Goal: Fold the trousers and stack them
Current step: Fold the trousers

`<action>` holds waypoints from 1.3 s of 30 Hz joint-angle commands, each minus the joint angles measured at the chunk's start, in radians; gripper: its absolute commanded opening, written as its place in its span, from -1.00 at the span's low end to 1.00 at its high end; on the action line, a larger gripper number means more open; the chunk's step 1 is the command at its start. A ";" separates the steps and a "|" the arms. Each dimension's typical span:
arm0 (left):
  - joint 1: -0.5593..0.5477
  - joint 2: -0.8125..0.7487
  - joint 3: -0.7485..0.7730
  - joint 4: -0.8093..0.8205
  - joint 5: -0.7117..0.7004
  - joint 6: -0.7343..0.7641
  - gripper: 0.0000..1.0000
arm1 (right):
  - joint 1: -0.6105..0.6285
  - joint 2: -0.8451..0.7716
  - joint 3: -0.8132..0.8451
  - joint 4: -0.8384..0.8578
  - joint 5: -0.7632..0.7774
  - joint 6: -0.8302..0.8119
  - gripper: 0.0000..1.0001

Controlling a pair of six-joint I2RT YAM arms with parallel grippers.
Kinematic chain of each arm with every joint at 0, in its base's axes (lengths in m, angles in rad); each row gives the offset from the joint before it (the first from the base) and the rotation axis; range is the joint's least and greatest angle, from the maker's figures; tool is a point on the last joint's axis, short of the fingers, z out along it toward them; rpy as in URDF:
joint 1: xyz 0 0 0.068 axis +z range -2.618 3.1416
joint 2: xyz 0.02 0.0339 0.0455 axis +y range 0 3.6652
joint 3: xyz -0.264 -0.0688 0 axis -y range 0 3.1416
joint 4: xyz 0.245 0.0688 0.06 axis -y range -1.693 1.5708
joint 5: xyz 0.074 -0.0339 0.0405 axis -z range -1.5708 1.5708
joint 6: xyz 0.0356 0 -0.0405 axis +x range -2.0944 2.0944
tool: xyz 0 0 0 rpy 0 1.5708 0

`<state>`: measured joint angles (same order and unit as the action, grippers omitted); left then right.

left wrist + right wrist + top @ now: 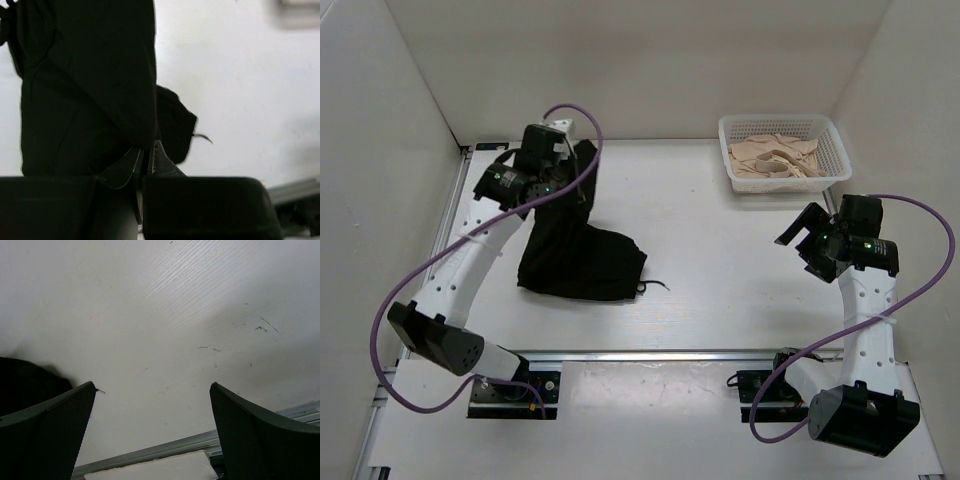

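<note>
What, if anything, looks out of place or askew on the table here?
Nothing spilled or damaged. The trousers lie in a crumpled heap rather than flat, one end lifted by the left pincer, shut on the fabric. A thin cord strays from the heap's right edge.

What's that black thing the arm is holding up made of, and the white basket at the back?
The trousers look like soft, matte black cloth: they wrinkle and hang limp from the left gripper, with no shine. The basket looks like white moulded plastic, judging by its even lattice walls and smooth rim, though the look alone cannot confirm that.
</note>
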<state>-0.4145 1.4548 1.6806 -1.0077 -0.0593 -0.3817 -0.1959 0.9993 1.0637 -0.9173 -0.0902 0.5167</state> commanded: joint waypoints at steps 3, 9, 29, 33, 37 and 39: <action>-0.171 -0.090 -0.079 0.035 -0.027 -0.054 -0.79 | 0.004 -0.008 -0.015 0.009 -0.019 -0.010 1.00; -0.380 -0.090 -0.217 0.035 -0.047 -0.199 -0.79 | 0.004 0.001 -0.024 0.018 -0.019 -0.010 1.00; 0.072 -0.097 -0.352 -0.072 -0.044 -0.102 0.24 | 0.635 0.338 0.041 0.208 -0.241 0.046 0.98; 0.196 -0.117 -0.427 -0.040 0.013 -0.111 0.52 | 0.774 0.514 0.041 0.326 -0.272 0.111 0.98; 0.308 -0.096 -0.542 0.023 0.104 -0.111 1.00 | 0.867 0.623 0.041 0.429 -0.342 0.154 0.87; 0.382 -0.050 -0.619 0.052 0.163 -0.111 1.00 | 0.912 0.675 0.041 0.468 -0.342 0.174 0.63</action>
<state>-0.1085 1.3762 1.1393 -1.0164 -0.0162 -0.4969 0.6628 1.6363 1.0794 -0.5541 -0.3679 0.6361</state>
